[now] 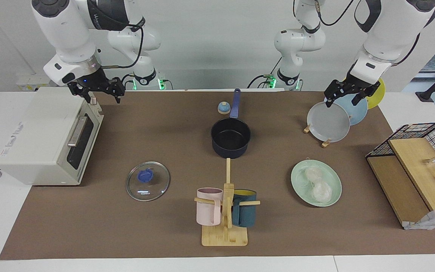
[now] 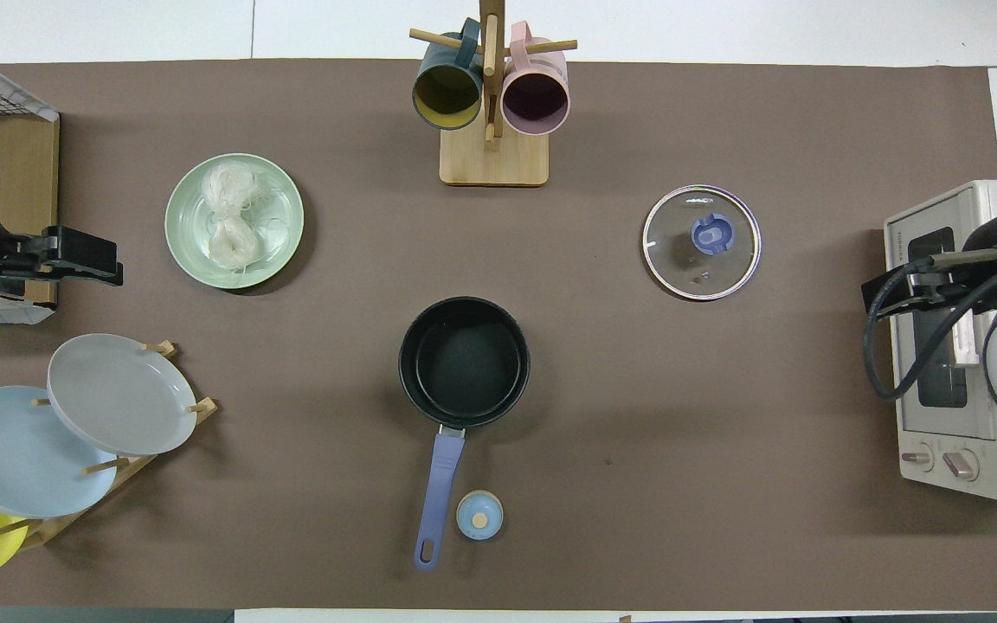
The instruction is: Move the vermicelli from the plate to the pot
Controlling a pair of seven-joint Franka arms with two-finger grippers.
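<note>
Vermicelli (image 1: pixel 318 185) lies wrapped on the mint plate (image 1: pixel 298 181), well apart from the empty pot (image 1: pixel 230 138); both the left pincer (image 1: pixel 346 97) and the right pincer (image 1: pixel 102 91) hang open and empty, and a shallow pinch may slip off the slick wrap.

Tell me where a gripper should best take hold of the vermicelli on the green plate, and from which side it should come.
Probably at the narrow waist where the two nests of the vermicelli meet, coming straight down from above. The bundle lies flat on the plate, whose low rim blocks a sideways approach. The left gripper, up over the plate rack, is at that end of the table.
</note>
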